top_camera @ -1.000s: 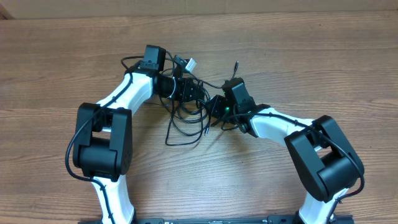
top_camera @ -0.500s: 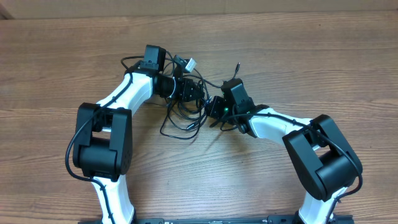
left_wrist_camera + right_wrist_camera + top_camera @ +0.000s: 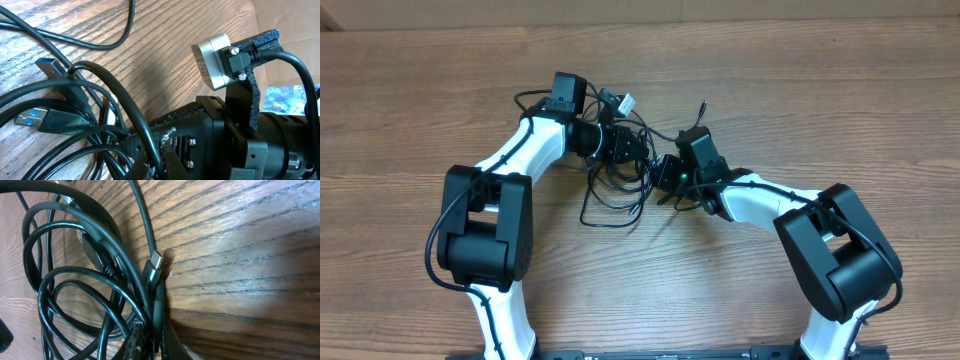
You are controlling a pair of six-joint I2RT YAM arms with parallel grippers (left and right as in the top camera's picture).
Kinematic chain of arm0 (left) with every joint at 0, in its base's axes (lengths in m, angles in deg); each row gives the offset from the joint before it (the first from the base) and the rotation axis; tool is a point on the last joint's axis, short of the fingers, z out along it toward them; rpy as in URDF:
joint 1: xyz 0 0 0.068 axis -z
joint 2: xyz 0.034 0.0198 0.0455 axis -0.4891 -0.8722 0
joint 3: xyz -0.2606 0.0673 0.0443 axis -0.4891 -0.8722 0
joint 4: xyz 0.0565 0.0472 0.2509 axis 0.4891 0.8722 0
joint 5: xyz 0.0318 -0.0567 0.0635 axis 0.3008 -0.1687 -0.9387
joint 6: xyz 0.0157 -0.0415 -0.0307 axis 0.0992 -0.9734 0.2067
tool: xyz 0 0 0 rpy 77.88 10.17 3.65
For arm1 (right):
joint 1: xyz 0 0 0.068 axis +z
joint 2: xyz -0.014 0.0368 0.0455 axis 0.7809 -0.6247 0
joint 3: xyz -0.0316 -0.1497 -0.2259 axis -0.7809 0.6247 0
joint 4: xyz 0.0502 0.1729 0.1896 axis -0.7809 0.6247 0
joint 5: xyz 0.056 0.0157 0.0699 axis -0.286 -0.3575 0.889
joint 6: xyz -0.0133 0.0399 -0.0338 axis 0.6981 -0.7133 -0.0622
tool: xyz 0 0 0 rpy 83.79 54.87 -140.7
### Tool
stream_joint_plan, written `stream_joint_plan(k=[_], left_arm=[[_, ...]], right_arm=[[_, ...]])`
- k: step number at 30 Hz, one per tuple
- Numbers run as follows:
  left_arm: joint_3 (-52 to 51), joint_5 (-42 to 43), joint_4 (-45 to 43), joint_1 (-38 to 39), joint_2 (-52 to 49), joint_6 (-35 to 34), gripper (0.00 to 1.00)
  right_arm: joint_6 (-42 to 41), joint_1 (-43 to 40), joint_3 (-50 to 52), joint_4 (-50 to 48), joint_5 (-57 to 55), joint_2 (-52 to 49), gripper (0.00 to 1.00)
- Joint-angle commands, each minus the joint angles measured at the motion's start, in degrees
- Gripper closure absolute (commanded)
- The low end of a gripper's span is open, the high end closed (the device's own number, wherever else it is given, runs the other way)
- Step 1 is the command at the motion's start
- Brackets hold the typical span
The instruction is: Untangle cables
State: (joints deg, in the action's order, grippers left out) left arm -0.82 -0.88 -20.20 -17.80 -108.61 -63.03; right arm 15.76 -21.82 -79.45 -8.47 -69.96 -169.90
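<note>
Left pincer, right pincer clamped on cables.

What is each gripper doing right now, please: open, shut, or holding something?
The left gripper is shut, pinching strands of the cables.
The right gripper is shut on the cables too.

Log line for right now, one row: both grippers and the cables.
left gripper: shut on cables | right gripper: shut on cables | cables: tangled bundle between the grippers, loose loops lying on table
</note>
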Motion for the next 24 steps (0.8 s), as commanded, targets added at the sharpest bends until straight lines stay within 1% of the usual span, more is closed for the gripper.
stream_joint_plan(k=[1, 5, 8, 10, 13, 18, 20, 24], left_arm=[[-0.2, 1.1, -0.4, -0.2, 0.4, 0.9, 0.96], [-0.2, 0.1, -0.4, -0.2, 0.4, 0.3, 0.96], [-0.2, -6.2, -0.4, -0.2, 0.4, -4.7, 0.96], [-0.2, -10.6, -0.4, -0.2, 0.4, -8.7, 0.96], [-0.2, -13.9, -0.5, -0.2, 0.4, -12.7, 0.96], [-0.2, -17.0, -1.1, -0.2, 0.4, -17.9, 0.96], [-0.2, -18.6, -1.2, -0.2, 0.4, -19.1, 0.96], [-0.2, -19.9, -1.2, -0.2, 0.4, -19.1, 0.96]], right_arm=[[0.2, 0.1, -0.2, 0.4, -1.5, -1.6, 0.96], [0.2, 0.1, -0.2, -0.3, 2.1, -1.6, 0.96], [0.2, 0.1, -0.2, -2.1, 6.6, -1.6, 0.96], [0.2, 0.1, -0.2, -2.4, 7.2, -1.6, 0.96], [0.2, 0.1, -0.2, -2.4, 7.1, -1.6, 0.96], [0.2, 0.1, -0.2, -2.6, 7.2, -1.6, 0.96], [0.2, 0.1, -0.2, -2.7, 7.1, -1.6, 0.96], [0.2, 0.1, -0.2, -3.1, 7.0, -1.6, 0.96]])
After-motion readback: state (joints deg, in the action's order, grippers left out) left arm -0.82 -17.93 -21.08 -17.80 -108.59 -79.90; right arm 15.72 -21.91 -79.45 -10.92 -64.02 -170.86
